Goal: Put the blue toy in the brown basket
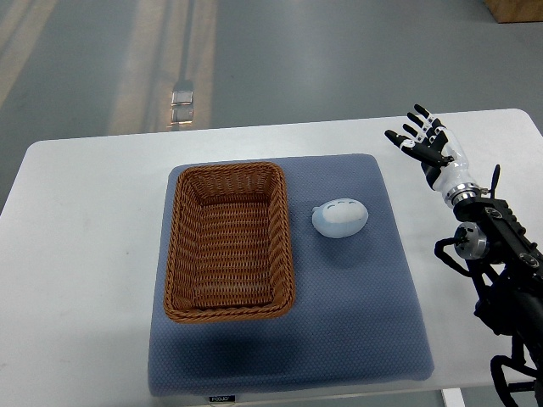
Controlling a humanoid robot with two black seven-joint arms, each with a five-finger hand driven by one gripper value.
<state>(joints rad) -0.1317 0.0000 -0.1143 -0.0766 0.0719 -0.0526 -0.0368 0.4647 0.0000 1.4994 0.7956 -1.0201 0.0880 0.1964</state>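
Observation:
A pale blue, egg-shaped toy (340,219) lies on the blue-grey mat (339,314), just right of the brown wicker basket (176,254). The basket stands on the mat's left half with nothing inside it. My right hand (422,142) hovers over the white table to the upper right of the toy, a good hand's width away from it. Its black fingers are spread and hold nothing. The right arm comes up from the lower right corner. My left arm does not show.
The white table (85,254) carries the mat at its middle. Grey floor lies beyond the table's far edge, with a small shiny object (181,102) on it. A brown box corner (517,8) shows at the top right.

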